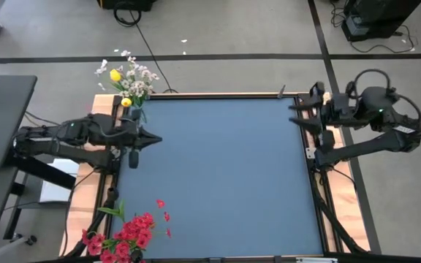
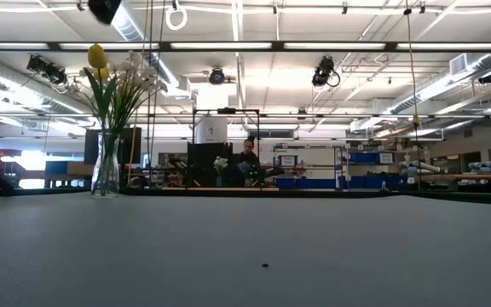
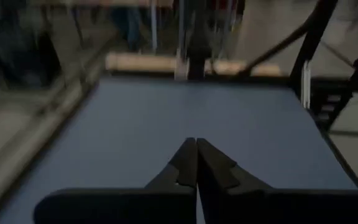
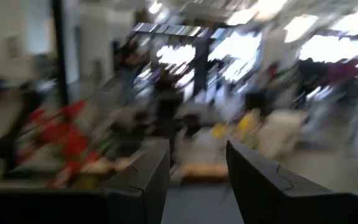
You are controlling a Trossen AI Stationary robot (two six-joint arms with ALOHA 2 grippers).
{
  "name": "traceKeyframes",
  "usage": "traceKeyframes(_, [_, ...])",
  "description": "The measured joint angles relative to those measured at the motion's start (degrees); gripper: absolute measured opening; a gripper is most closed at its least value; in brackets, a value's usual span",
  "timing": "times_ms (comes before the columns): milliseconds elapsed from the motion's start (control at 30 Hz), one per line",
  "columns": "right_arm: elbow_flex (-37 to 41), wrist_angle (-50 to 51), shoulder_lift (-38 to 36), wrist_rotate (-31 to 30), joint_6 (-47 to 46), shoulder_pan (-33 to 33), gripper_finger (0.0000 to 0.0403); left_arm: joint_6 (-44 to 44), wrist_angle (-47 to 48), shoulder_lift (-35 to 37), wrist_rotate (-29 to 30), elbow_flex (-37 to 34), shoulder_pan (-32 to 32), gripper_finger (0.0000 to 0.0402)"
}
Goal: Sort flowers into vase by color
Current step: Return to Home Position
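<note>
From above, two arms flank the blue-grey table [image 1: 225, 175]. The left arm reaches in level from the left edge. The left gripper [image 1: 154, 139] points right, just over the mat's left margin, with its fingers pressed together into one point and nothing between them. The right arm is folded back at the far right corner, and the right gripper [image 1: 292, 113] aims left at the mat's edge, its two fingers spread apart and empty.

There are two bunches of flowers, both on the left side: a white-and-yellow bunch [image 1: 131, 79] at the far corner, showing two yellow spots, and a red bunch [image 1: 123, 235] at the near corner. Three small red blooms of the red bunch reach out over the mat.

At table height, one glass vase [image 2: 105, 166] stands upright at the left with white sprays and one yellow bud [image 2: 98, 56] in it. One dark speck [image 2: 265, 265] lies on the mat, and a person [image 2: 247, 155] is far behind.

The left wrist view confirms it — the fingers [image 3: 185, 165] meet tip to tip above bare mat.

The right wrist view is blurred, but its fingers [image 4: 151, 171] stand clearly apart. Beyond them is a red smear, probably the red bunch.
</note>
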State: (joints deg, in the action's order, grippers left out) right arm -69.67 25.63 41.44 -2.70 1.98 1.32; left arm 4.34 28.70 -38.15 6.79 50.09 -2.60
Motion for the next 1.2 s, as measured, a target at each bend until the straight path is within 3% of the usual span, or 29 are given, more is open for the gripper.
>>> traceKeyframes(100, [-0.06,-4.87,0.68,-6.45,2.5,-0.03,0.0168,-5.94,-6.21,-0.33,0.32,-1.47,-0.15,0.0004])
traceKeyframes(200, [2.22,2.05,-0.01,-8.15,1.82,-0.09,0.0168,-6.58,-9.49,0.61,1.09,-6.12,-0.13,0.0003])
traceKeyframes(267, [7.97,2.48,-1.69,-9.44,-1.32,-0.09,0.0168,-5.51,-13.65,1.5,1.07,-10.93,-0.2,0.0002])
traceKeyframes(433, [26.67,-15.52,-7.43,-9.78,-6.0,-0.24,0.0168,-4.96,-28.76,4.02,1.15,-22.68,-0.19,0.0002])
traceKeyframes(700, [50.22,-33.23,-21.3,-13.0,-13.11,-0.76,0.0168,-3.18,-32.6,10.13,4.72,-30.14,-0.19,0.0001])
traceKeyframes(1067, [59.82,-31.61,-30.51,-12.03,-15.67,-0.76,0.0168,0.31,-41.92,15.7,4.4,-41.72,-0.1,0.0])
traceKeyframes(1200, [62.4,-31.67,-32.67,-13.72,-17.02,-0.76,0.0168,-0.94,-39.72,17.74,4.31,-42.97,-0.1,0.0])
